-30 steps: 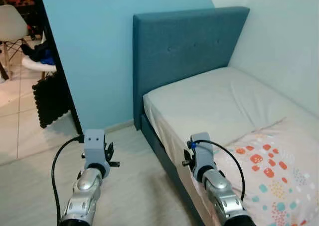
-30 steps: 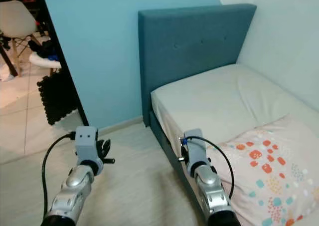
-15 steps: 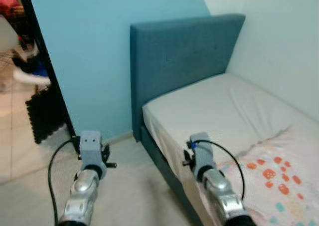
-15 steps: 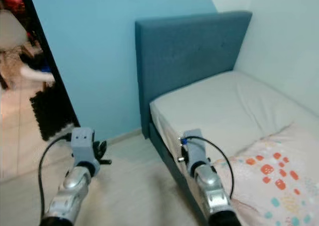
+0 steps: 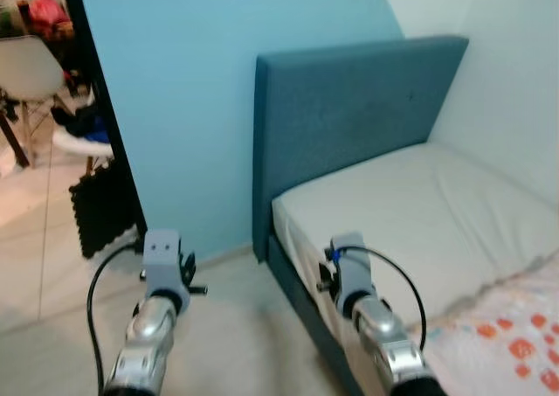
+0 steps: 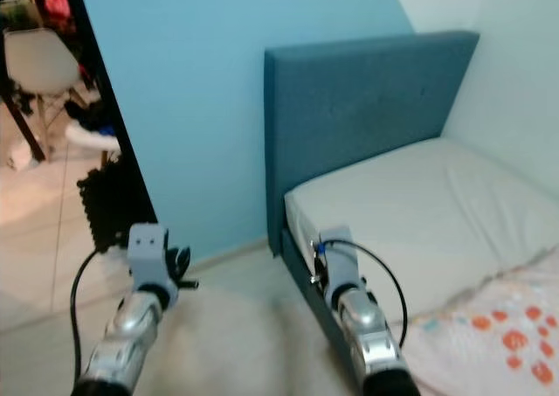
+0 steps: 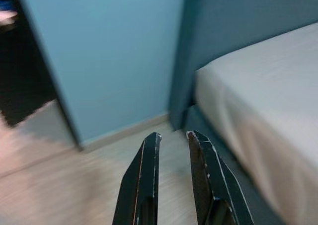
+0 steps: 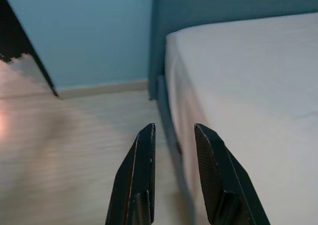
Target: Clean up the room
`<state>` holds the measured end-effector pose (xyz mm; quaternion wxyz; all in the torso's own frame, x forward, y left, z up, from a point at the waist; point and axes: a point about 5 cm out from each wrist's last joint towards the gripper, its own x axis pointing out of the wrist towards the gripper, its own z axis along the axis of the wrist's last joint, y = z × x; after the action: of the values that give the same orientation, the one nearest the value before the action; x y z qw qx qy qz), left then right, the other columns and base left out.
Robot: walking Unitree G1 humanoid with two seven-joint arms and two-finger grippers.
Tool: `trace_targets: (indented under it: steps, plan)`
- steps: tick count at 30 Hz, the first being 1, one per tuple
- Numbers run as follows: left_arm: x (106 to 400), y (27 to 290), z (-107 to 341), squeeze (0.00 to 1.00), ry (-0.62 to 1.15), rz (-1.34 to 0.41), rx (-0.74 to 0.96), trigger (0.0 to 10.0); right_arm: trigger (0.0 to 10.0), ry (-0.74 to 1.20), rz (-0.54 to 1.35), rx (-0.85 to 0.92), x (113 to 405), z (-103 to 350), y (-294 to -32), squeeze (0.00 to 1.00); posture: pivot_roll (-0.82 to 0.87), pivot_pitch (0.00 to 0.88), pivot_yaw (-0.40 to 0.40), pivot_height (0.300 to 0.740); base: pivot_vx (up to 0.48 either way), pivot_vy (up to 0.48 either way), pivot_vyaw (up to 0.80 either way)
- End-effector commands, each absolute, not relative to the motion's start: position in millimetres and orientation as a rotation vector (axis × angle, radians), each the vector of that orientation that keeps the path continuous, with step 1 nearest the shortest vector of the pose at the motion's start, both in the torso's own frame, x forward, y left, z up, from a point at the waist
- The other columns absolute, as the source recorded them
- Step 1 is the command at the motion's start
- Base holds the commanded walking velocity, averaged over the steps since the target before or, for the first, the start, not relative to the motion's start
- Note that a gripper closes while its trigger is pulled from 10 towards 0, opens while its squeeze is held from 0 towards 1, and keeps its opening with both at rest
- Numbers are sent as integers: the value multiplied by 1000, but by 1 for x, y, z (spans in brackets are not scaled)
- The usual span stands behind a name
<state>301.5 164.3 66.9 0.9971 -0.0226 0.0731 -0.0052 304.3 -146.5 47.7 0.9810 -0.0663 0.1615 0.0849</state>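
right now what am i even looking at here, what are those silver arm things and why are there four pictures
This is a humanoid robot in a bedroom, meant to tidy it. The two wide pictures come from a stereo camera on its head, looking forward and down. The silver tubes are its arms: the left gripper is over the pale floor, the right gripper beside the bed. The other two pictures come from cameras on each wrist, looking along two black fingers. Both grippers are slightly open and hold nothing. The bed has a white sheet, a blue headboard and a patterned blanket. Through the doorway stands a white chair.
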Motion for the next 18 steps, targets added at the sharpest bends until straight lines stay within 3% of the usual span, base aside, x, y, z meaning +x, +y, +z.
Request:
trace_targets:
  steps: [1, 4, 9, 18]
  plan:
    - [299, 167, 63, 0, 156, -4, -39, 10000, 10000, 316, 169, -124, 306, 49, -145, 0, 20, 0, -69, 740, 319, 0, 0]
    - [299, 166, 63, 0, 157, -6, -42, 10000, 10000, 314, 167, -125, 306, 50, -146, 0, 20, 0, -69, 740, 289, 0, 0]
    - [298, 163, 63, 0, 160, -24, -49, 10000, 10000, 317, 158, -119, 307, 50, -147, 0, 22, 0, -70, 740, 0, 0, 0]
    - [300, 160, 64, 0, 152, -37, -36, 10000, 10000, 322, 100, -107, 308, 50, -156, 0, 18, 0, -62, 740, 0, 0, -800]
